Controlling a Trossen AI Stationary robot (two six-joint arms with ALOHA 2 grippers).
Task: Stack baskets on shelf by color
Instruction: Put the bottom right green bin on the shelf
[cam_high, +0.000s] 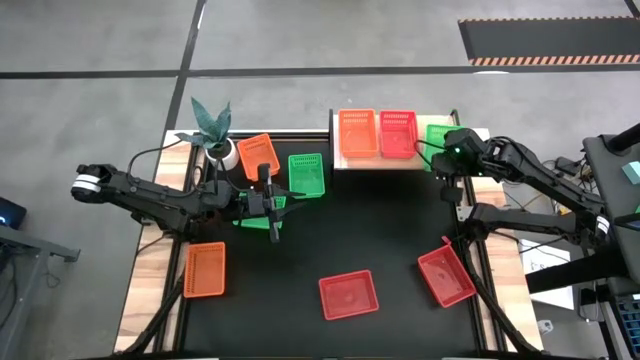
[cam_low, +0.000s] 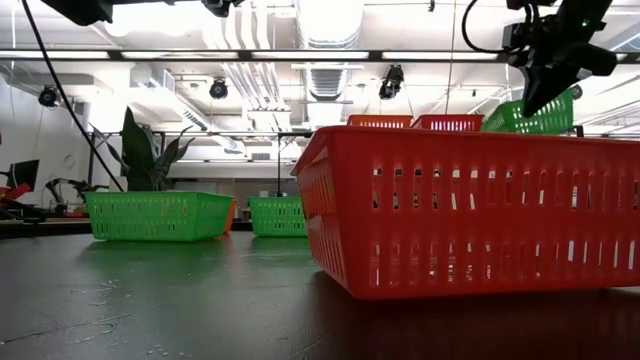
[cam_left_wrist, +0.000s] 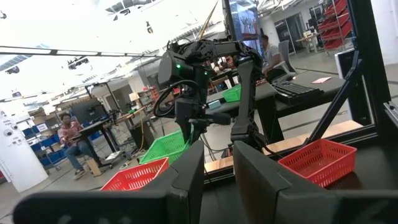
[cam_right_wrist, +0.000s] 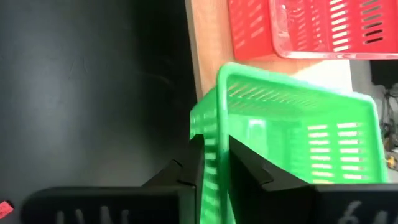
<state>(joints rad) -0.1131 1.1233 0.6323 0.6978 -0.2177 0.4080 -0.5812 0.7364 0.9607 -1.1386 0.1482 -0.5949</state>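
Note:
The wooden shelf (cam_high: 342, 163) stands at the table's far edge and carries an orange basket (cam_high: 358, 133) and a red basket (cam_high: 397, 133) side by side. My right gripper (cam_high: 452, 152) is at the shelf's right end, shut on a green basket (cam_high: 438, 132). My left gripper (cam_high: 274, 205), slightly open and holding nothing, hovers level over the table's left half beside another green basket (cam_high: 256, 220). A third green basket (cam_high: 306, 173) and an orange one (cam_high: 257, 155) lie farther back on the table. My right gripper (cam_right_wrist: 212, 146) pinches the green basket's short end wall (cam_right_wrist: 211, 121), one finger inside the basket and one outside. The fingers come from the table's right side, slanting down. The basket (cam_low: 530, 115) is tilted over the shelf's right end (cam_right_wrist: 208, 56); whether it touches the board I cannot tell.
An orange basket (cam_high: 205, 268) lies near the front left. Two red baskets (cam_high: 348, 294) (cam_high: 446, 277) sit near the front, one filling the low view (cam_low: 470, 210). A white plant pot (cam_high: 225, 152) stands at the far left. People sit in the room beyond (cam_left_wrist: 68, 134).

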